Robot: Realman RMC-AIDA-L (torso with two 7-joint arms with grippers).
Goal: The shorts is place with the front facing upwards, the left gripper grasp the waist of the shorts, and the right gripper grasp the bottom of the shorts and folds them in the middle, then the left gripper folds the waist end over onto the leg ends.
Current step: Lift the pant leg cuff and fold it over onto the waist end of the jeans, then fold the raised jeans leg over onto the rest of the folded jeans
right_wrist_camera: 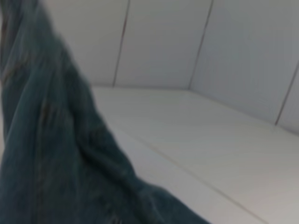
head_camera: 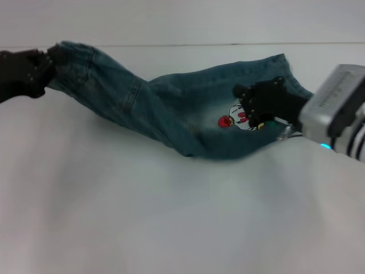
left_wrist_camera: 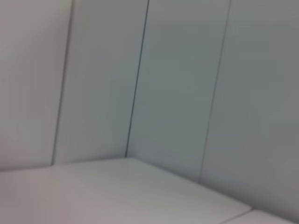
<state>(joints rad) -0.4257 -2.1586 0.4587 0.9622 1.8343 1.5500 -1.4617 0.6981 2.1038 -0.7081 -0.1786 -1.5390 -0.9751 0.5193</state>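
Blue denim shorts (head_camera: 165, 103) with a red and white patch (head_camera: 228, 121) stretch across the white table (head_camera: 171, 217), lifted at both ends and sagging in the middle. My left gripper (head_camera: 47, 64), at the far left, is shut on the waist end. At the right, my right gripper (head_camera: 258, 107) is closing on the leg end, beside the patch. The right wrist view shows the denim shorts (right_wrist_camera: 56, 154) hanging close to the camera. No shorts and no fingers appear in the left wrist view.
A white panelled wall (left_wrist_camera: 187, 84) runs along the back of the table and meets it at a corner (left_wrist_camera: 126, 157). The table surface (right_wrist_camera: 210, 154) extends behind and in front of the shorts.
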